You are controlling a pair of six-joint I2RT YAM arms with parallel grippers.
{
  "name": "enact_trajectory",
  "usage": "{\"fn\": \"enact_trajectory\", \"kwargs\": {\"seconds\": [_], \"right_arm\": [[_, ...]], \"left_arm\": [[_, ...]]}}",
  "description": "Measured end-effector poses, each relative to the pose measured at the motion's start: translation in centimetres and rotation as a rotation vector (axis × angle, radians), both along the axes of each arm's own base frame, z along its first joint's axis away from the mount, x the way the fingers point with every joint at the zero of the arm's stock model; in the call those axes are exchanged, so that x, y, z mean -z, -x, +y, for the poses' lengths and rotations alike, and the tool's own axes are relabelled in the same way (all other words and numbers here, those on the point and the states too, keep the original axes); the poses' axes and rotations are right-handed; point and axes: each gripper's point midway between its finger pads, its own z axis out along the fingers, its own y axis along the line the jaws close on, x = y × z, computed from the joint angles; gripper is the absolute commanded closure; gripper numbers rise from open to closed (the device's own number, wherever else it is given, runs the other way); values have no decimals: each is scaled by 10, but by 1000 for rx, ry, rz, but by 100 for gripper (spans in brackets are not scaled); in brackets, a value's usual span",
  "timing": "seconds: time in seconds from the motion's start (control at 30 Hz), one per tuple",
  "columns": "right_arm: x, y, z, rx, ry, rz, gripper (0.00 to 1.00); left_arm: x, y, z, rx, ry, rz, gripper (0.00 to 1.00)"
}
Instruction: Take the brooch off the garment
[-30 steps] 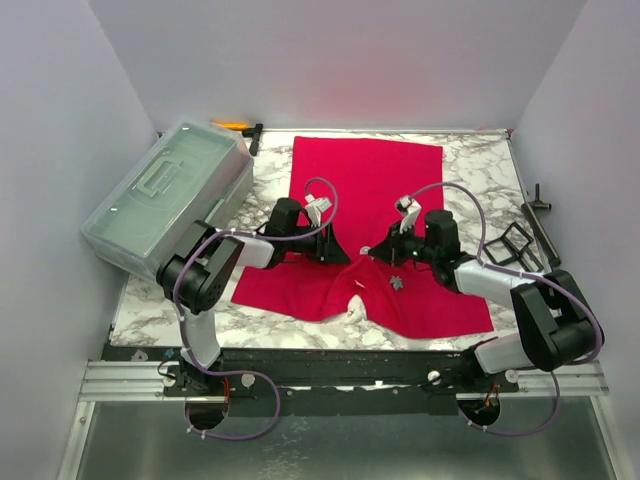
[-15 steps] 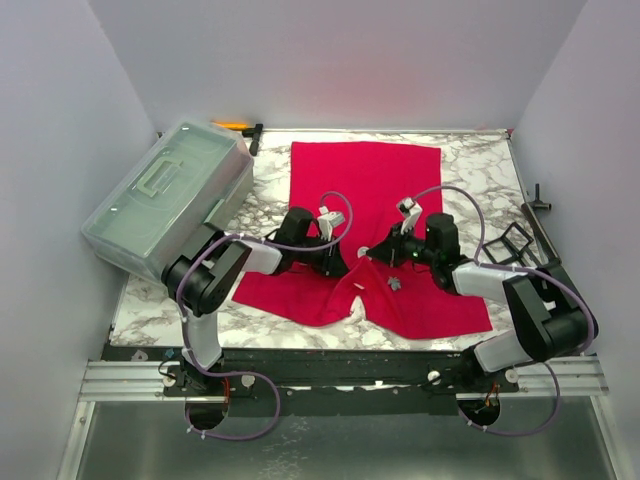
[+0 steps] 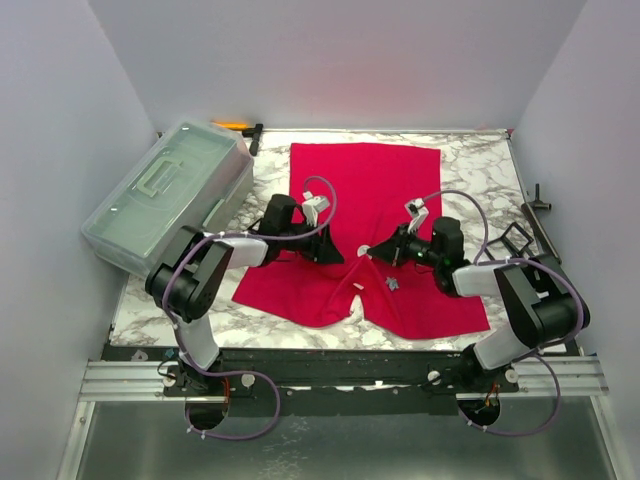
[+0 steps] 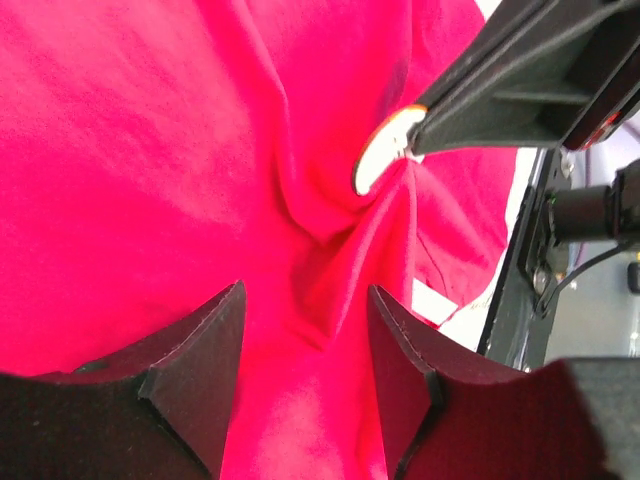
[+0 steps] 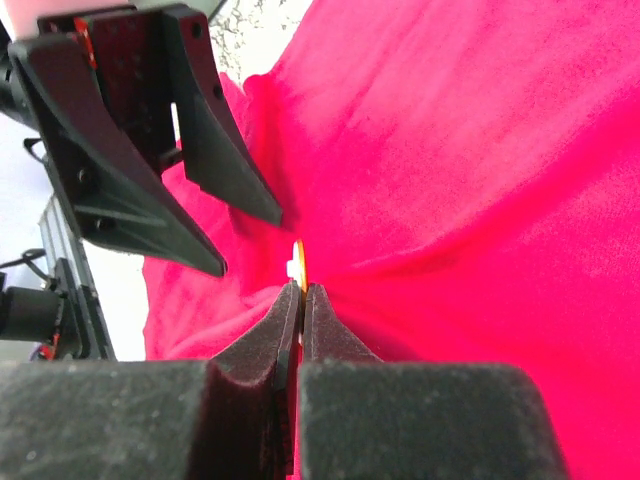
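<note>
The garment (image 3: 365, 185), a bright red T-shirt, lies spread on the marble table, bunched up at its near middle. The brooch (image 5: 299, 262), a thin gold and white disc, stands on edge, and red cloth is drawn toward it in folds. My right gripper (image 5: 302, 288) is shut on the brooch (image 4: 380, 160), low over the bunched cloth (image 3: 368, 251). My left gripper (image 4: 306, 290) faces it from the left, close to the brooch. Its jaws are open, and a ridge of red cloth runs between them. In the top view the left gripper (image 3: 335, 255) sits on the shirt.
A clear plastic lidded box (image 3: 165, 195) stands at the left of the table. A black wire frame (image 3: 515, 245) and a black tool (image 3: 538, 205) lie at the right edge. A small grey piece (image 3: 392, 283) rests on the shirt near the front.
My left gripper reached toward the brooch, stayed partly open, then drew back left. The right gripper stayed shut on the brooch and shifted slightly. The shirt's near fold has tightened.
</note>
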Motion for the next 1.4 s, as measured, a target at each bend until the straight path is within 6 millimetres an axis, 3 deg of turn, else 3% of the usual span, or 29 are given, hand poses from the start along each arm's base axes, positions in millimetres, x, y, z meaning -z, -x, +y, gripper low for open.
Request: {"fn": "enact_trajectory", "kwargs": {"seconds": [0.13, 0.47, 0.77, 0.93, 1.4], "right_arm": [[-3, 2, -1, -12, -46, 16, 99], [-18, 14, 7, -104, -109, -30, 99], [-19, 18, 9, -135, -118, -33, 99], [-17, 20, 9, -143, -120, -29, 99], [-14, 26, 12, -181, -131, -13, 99]], "left_arm": [[-16, -17, 6, -40, 66, -14, 52], [-43, -18, -6, 6, 215, -85, 59], [-28, -14, -14, 32, 229, -52, 61], [-31, -6, -21, 64, 245, -60, 63], [-28, 0, -29, 90, 267, -49, 78]]}}
